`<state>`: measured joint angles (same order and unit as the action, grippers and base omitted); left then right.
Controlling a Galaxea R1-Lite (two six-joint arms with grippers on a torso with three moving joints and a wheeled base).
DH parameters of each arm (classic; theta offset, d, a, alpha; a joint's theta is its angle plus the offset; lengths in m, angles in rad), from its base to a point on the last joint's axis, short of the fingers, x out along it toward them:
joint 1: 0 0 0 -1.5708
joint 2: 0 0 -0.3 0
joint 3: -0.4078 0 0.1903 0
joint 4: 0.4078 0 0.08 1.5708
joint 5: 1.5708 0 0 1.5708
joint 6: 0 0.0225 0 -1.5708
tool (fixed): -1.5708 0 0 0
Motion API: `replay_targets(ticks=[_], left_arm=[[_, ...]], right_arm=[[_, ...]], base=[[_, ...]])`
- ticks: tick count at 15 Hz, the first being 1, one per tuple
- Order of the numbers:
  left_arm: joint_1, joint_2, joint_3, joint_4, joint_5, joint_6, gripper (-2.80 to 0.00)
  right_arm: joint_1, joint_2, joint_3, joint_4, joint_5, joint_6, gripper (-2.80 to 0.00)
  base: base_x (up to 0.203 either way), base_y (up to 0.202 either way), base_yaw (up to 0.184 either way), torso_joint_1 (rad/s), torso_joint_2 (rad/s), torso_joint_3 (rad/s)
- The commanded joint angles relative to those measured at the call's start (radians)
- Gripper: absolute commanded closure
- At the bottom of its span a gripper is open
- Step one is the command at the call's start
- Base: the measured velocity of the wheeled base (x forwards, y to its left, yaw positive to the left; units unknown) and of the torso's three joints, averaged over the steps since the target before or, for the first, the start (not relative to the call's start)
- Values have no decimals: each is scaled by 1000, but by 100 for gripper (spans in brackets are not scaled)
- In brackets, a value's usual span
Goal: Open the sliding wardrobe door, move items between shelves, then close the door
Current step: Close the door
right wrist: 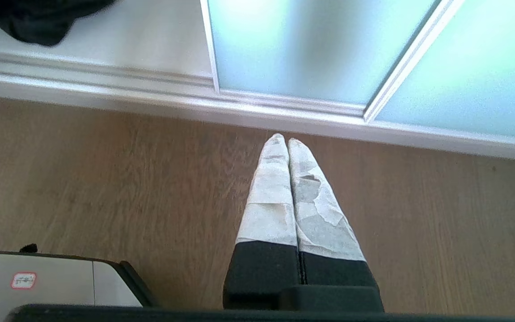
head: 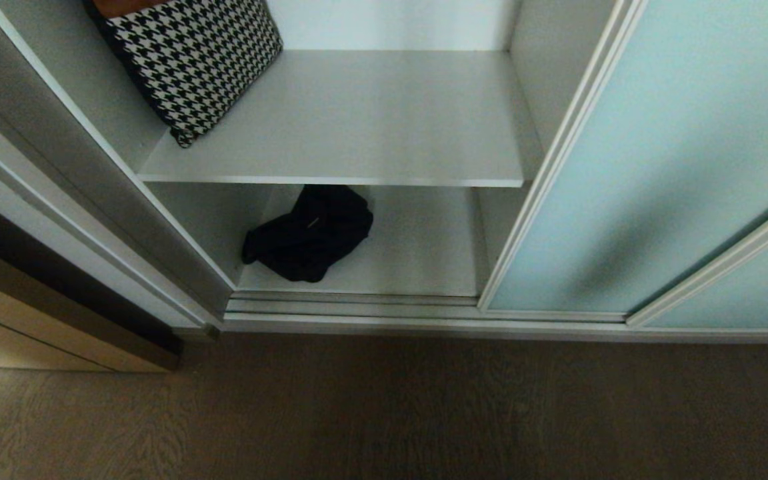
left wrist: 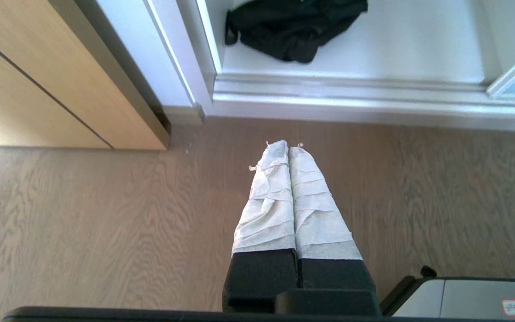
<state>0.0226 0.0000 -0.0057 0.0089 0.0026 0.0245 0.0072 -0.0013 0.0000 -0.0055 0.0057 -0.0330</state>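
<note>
1. We see the soft black fabric bundle (head: 309, 233) crumpled in a loose heap with a strap across it, lying on the lower flat white shelf (head: 424, 253), toward the left wall of the open white wardrobe compartment.
2. The tall sliding wardrobe door of frosted pale aqua glass (head: 664, 167) stands slid to the right of the bundle, leaving the compartment open.
3. We count one bundle, two white shelves, and one black-and-white houndstooth cushion (head: 191, 60) on the upper white shelf (head: 371, 120), above the bundle and to its left.
4. The left gripper (left wrist: 284, 145) and the right gripper (right wrist: 282, 138) each hang over the brown wood-grain floor (head: 384, 413) in front of the bundle, taped fingers clenched together and holding nothing.
5. The cushion is cut off at the top, and the upper shelf hides the bundle's far edge.
</note>
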Motion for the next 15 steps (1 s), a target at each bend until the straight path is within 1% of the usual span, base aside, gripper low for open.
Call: replay_targets(ticks=[1,4,15], left_arm=[[0,3,1,-1,-1,2,0],[0,5,1,2,-1,14,0],[0,3,3,-4,-1,14,0]], right_arm=[[0,-2,0,-1,0,-1,0],[0,-2,0,-1,0,1,0],[0,-2,0,-1,0,0,0]], base=[[0,0,0,1,5,207],[0,0,0,7,7,204],[0,0,0,1,3,202]])
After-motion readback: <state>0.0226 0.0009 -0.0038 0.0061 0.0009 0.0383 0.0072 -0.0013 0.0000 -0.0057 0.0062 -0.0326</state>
